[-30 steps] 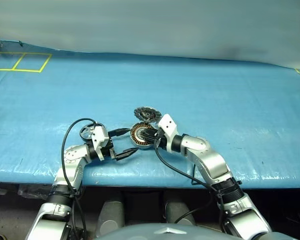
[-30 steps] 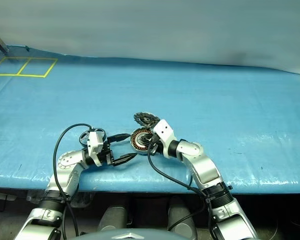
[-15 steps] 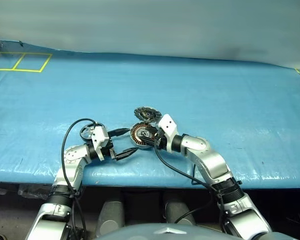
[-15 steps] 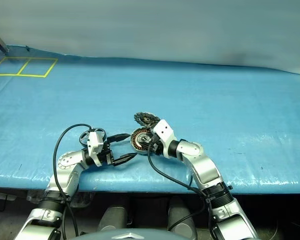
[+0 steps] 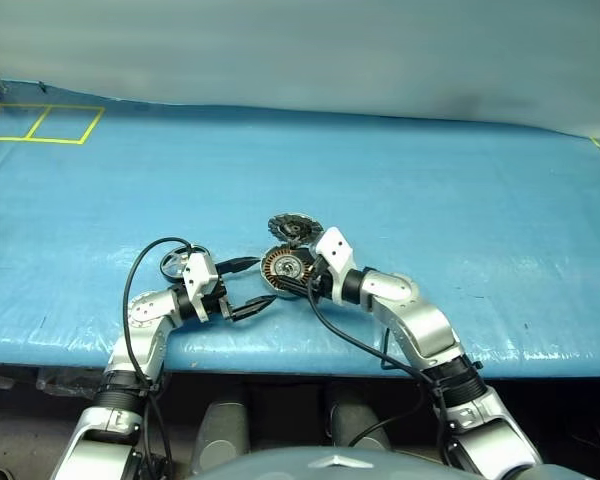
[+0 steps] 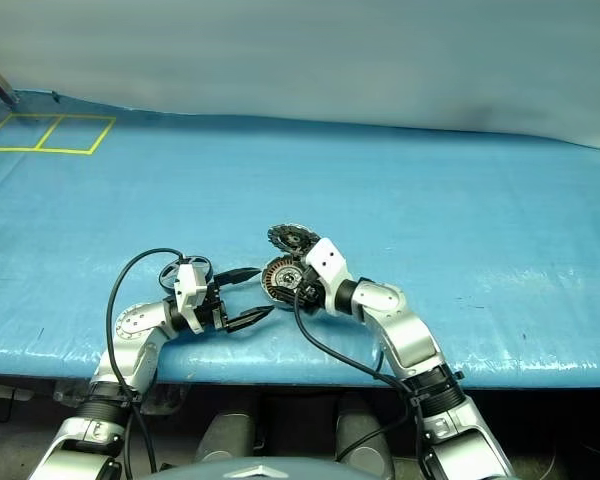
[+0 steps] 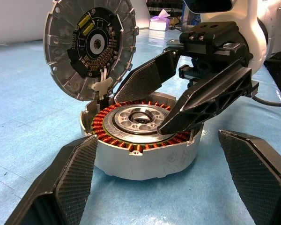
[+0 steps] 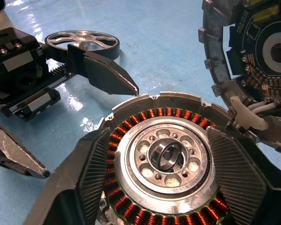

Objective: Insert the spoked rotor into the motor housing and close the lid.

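The motor housing (image 5: pixel 283 269) sits near the table's front edge, its copper windings and pale hub (image 8: pixel 166 157) facing up. Its lid (image 5: pixel 295 228) stands open at the far rim, toothed face toward me. My right gripper (image 5: pixel 298 273) is open, its fingers (image 8: pixel 96 173) spread over the top of the housing on either side of the hub, with nothing between them. To the left, my left gripper (image 5: pixel 254 284) points at the housing and is open and empty. The spoked rotor (image 5: pixel 173 264) lies flat on the table behind the left hand, apart from both grippers.
A blue tarp covers the table (image 5: pixel 430 200), whose front edge runs just below both hands. Yellow tape squares (image 5: pixel 40 123) mark the far left corner. A black cable (image 5: pixel 140 270) loops over the left wrist.
My right gripper's fingers have spread apart over the housing. Both arms, the lid and the rotor have stayed where they were.
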{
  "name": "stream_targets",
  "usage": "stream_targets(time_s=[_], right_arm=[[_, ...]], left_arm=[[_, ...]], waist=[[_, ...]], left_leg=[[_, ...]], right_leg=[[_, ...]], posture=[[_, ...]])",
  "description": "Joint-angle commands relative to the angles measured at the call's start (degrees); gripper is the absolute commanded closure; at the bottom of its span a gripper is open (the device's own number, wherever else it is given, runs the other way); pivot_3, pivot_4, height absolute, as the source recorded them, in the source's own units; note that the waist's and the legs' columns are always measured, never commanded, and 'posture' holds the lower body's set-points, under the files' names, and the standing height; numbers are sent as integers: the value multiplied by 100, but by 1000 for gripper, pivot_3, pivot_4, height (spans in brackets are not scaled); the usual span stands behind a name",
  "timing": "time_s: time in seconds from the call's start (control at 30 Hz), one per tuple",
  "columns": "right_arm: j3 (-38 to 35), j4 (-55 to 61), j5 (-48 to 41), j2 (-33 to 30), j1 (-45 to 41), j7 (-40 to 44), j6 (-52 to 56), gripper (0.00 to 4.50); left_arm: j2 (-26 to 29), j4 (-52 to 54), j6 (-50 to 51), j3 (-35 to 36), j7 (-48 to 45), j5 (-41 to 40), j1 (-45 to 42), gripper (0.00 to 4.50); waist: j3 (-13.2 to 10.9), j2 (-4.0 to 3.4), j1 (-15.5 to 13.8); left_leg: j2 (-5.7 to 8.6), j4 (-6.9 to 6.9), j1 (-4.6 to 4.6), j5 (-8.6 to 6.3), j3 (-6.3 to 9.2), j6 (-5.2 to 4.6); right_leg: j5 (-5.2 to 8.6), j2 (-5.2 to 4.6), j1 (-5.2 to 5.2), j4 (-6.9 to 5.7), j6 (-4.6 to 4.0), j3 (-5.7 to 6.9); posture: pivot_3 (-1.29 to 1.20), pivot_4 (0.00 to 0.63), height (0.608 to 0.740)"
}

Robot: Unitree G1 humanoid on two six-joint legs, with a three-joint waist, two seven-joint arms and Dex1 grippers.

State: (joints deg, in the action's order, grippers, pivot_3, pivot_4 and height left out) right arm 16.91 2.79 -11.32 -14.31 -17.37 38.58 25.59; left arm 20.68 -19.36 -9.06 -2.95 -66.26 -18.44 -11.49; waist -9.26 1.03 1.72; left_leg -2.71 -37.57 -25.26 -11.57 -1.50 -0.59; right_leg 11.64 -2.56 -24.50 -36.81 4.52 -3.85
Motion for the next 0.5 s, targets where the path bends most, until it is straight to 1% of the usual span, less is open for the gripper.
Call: stream_targets(time_s=[0.03,0.07,0.13,0.23,0.47,0.5], right_arm=[[-127,219,-111,51,-33,9,-62,2110],[-142,200,-115,66,-41,-16,-77,2407],[-181,158,-108,102,-56,-90,-110,3152],[-189,127,-91,109,-82,-113,-127,4084],[-162,95,-38,99,-77,-158,-135,4084],[-158,82,-25,100,-74,-172,-135,4451]], left_arm=[[28,148,-85,-11,10,11,11,0],[27,149,-86,-13,13,14,15,0],[23,153,-90,-17,21,22,23,0],[21,148,-89,-19,22,26,22,0],[17,163,-93,-24,31,47,41,0],[17,167,-94,-25,32,49,46,0]], waist=[[0,0,-1],[0,0,0],[0,0,0],[0,0,0],[0,0,0],[0,0,0]], left_leg=[[0,0,0,0,0,0],[0,0,0,0,0,0],[0,0,0,0,0,0],[0,0,0,0,0,0],[0,0,0,0,0,0],[0,0,0,0,0,0]], right_leg=[[0,0,0,0,0,0],[0,0,0,0,0,0],[0,0,0,0,1,0],[1,0,0,0,1,0],[0,0,0,0,1,0],[0,0,0,0,0,0]], posture=[[0,150,740],[0,150,740],[0,150,740],[0,150,740],[0,150,740],[0,150,740]])
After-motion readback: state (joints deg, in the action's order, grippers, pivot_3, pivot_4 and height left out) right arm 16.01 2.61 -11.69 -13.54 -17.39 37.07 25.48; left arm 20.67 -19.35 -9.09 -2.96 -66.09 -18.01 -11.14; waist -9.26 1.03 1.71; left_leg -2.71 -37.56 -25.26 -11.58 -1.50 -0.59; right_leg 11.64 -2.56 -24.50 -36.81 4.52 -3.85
